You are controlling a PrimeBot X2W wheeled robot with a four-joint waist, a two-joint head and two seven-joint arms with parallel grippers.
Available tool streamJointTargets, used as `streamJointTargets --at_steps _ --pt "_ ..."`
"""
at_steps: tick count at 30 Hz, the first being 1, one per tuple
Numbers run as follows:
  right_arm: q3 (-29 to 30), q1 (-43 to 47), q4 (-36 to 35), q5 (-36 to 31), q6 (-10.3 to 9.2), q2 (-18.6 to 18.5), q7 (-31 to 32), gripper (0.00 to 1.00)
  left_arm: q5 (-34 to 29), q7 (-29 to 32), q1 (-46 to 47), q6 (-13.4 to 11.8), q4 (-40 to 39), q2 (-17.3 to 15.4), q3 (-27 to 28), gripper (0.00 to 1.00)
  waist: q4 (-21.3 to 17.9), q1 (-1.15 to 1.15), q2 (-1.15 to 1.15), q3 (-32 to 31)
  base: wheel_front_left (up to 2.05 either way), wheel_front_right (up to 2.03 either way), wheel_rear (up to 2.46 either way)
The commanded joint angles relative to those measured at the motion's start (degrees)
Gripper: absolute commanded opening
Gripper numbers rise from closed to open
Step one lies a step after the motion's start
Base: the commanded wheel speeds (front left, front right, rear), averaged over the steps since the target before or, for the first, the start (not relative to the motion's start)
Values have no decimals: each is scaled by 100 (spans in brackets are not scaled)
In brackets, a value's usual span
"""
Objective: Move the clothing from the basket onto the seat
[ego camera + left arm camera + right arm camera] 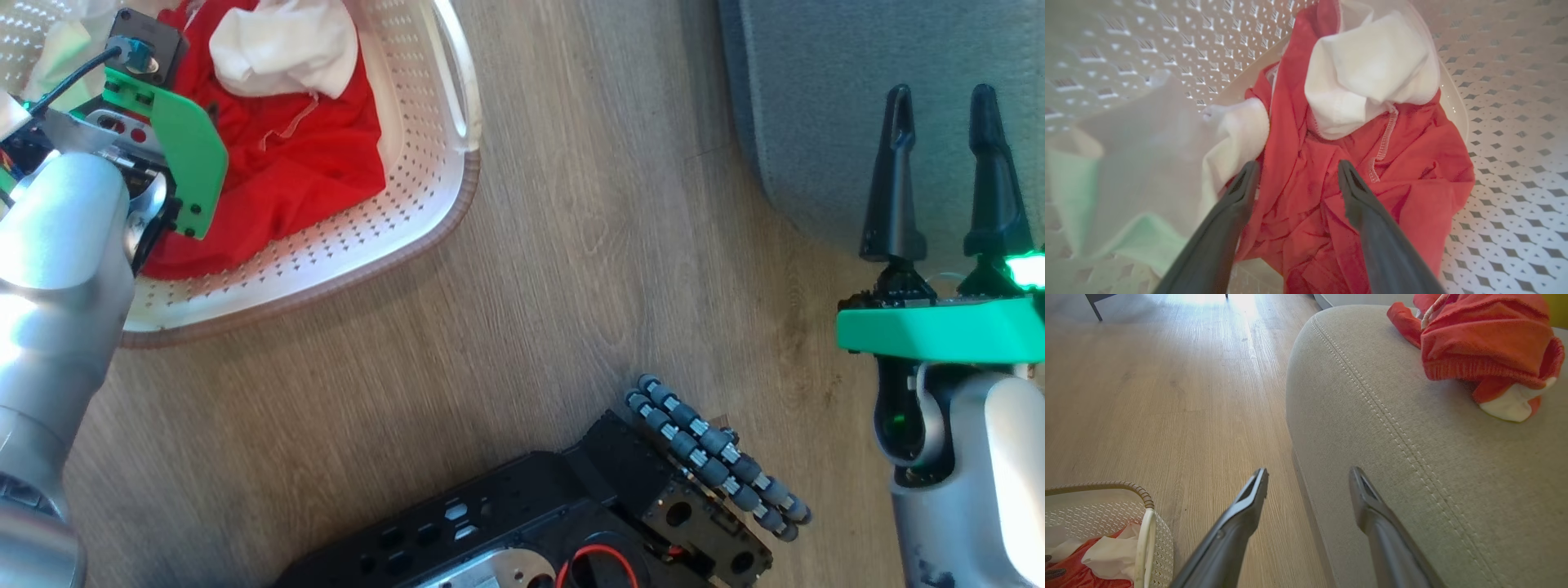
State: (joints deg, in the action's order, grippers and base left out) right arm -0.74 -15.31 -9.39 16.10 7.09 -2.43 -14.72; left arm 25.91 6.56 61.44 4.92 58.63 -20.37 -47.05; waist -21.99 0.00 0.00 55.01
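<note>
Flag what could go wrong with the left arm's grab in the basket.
1. The left gripper hangs open over the crumpled red garment. Closing here may pinch just one fold, so the garment could slip or trail on the lift.
2. A pale white-and-green cloth lies right beside the gripper and might get caught too.
3. The garment lies against the wall of the perforated basket, so a snag could drag the basket along.
</note>
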Motion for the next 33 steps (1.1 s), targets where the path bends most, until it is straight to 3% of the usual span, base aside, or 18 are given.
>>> streamJointTargets --at_steps 1,23,24,26,28,33 --pt "-86 324 -195 -49 40 -45 -28 100 52 -9 85 20 4 -126 85 100 42 0 0 49 0 0 0" --pt "-182 535 -461 -151 40 -44 -28 100 94 -242 317 163 436 -100 -140 100 266 0 0 293 0 0 0" --pt "-184 541 -465 -148 40 -44 -28 100 97 -259 321 170 443 -93 -155 90 270 0 0 301 0 0 0" --pt "-190 547 -470 -137 40 -44 -28 100 90 -300 333 182 450 -68 -196 37 273 0 0 315 0 0 0" --pt "-198 546 -473 -133 40 -44 -28 100 70 -355 354 189 455 -43 -241 0 274 0 0 322 0 0 0" --pt "-215 558 -524 -161 40 -44 -28 100 49 -489 376 196 515 5 -314 0 303 0 0 318 0 0 0"
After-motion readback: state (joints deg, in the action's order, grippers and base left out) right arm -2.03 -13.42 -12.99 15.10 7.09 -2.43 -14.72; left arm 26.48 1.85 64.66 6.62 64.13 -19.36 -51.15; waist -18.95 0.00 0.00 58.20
